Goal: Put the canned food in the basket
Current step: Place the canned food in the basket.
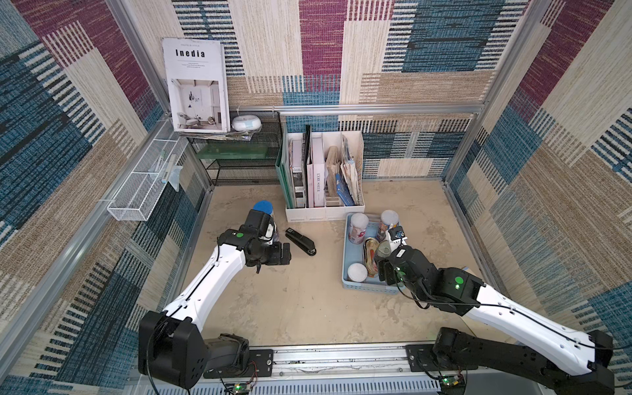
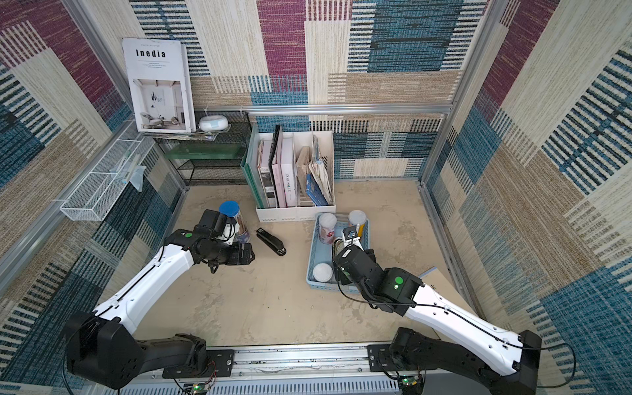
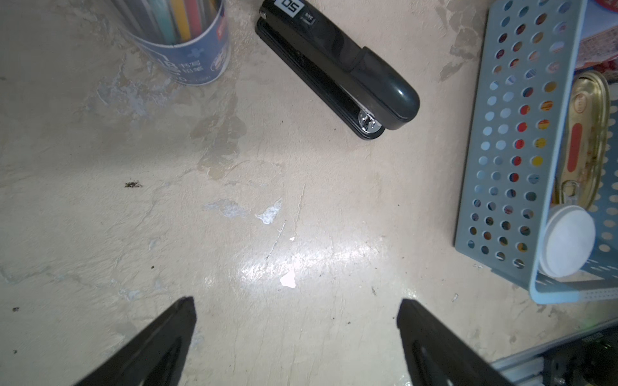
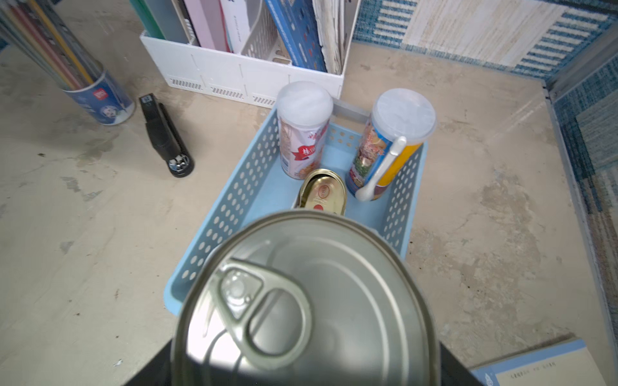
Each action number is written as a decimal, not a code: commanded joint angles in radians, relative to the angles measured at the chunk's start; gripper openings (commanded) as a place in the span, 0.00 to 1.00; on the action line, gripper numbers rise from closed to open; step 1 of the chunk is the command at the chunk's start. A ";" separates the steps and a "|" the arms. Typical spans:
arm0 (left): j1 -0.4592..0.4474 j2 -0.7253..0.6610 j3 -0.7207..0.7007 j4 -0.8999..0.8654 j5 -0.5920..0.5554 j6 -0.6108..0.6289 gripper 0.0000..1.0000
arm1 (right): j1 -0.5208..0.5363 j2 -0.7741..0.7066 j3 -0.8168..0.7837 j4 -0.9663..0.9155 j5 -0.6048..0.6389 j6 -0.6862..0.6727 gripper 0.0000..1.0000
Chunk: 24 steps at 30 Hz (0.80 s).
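- Steel can (image 4: 304,300), pull-ring lid up, fills the right wrist view. My right claw (image 1: 383,260) grips it by the side wall, jaws set wide around it.
- Position: the can hangs over the near half of the basket (image 4: 234,200), just beside the oval tin (image 4: 324,194). I cannot tell whether its base touches the basket floor.
- Also in the basket: pink can (image 4: 302,133) and yellow can (image 4: 391,143) upright at the far end, a white-lidded can (image 1: 357,272) upright at the near corner, and the tin lying flat between them.
- Handling, as I judge it: rigid, smooth metal, probably heavy if full and not easily crushed. The wall looks slippery, so I would hold across the width at mid-height, clear of the ring.
- Right arm: stretched forward from the rail, wrist tipped down over the basket.
- Left claw (image 3: 296,302): open and empty above bare bench (image 3: 234,200), near the stapler (image 3: 337,67). The left arm is bent at the elbow, well apart from the basket.
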 commanded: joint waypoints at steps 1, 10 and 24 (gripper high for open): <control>0.001 0.004 -0.005 0.014 0.020 0.012 0.99 | -0.046 -0.001 -0.024 0.072 -0.013 -0.024 0.44; 0.000 0.009 -0.012 0.020 0.036 0.011 0.99 | -0.162 0.000 -0.134 0.165 -0.122 -0.046 0.43; 0.000 0.018 -0.017 0.023 0.050 0.008 0.99 | -0.199 0.027 -0.193 0.204 -0.174 -0.041 0.42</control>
